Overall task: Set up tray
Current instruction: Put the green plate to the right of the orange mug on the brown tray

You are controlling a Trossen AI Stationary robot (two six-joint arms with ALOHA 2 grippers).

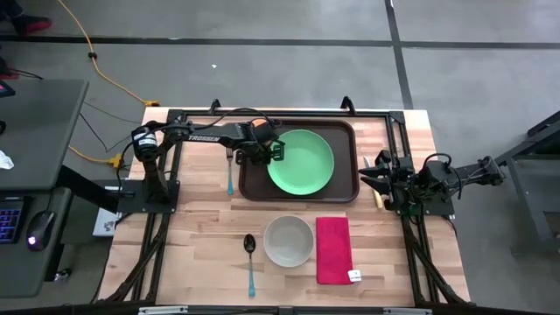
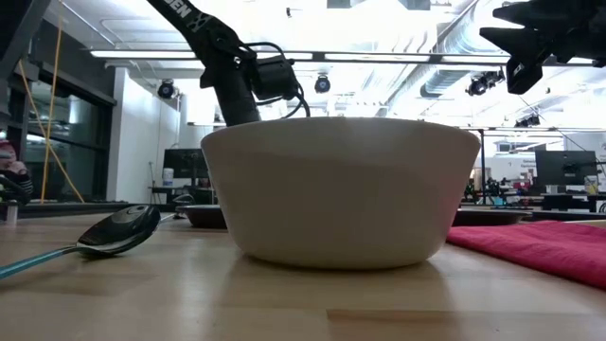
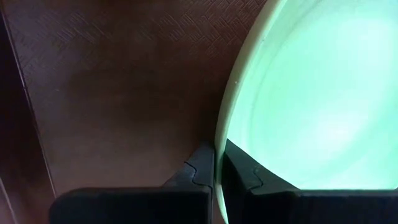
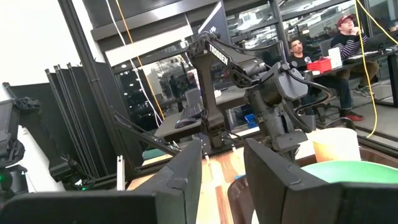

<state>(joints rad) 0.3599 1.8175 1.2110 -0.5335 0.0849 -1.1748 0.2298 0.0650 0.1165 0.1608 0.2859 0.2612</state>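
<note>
On the tray [image 1: 345,189], my left gripper [image 1: 278,150] has its fingers [image 3: 200,172] pinched on the rim of the green plate [image 1: 302,162].

I see the tray lying flat on the bench [image 1: 201,236], toward its far edge, with the plate resting inside it, near the tray's middle. My left fingers are narrow, one on each side of the plate's left rim, touching it; the left wrist view shows the rim running between them over the tray's brown textured floor. My right gripper [image 1: 378,173] hangs just beside the tray's right end, clear of it, fingers [image 4: 277,171] apart and holding nothing. Nearer me than the tray sit a white bowl [image 1: 289,241], a red cloth [image 1: 333,249] just right of the bowl, and a spoon [image 1: 249,255] left of it. A fork [image 1: 230,172] lies just beside the tray's left end.
</note>
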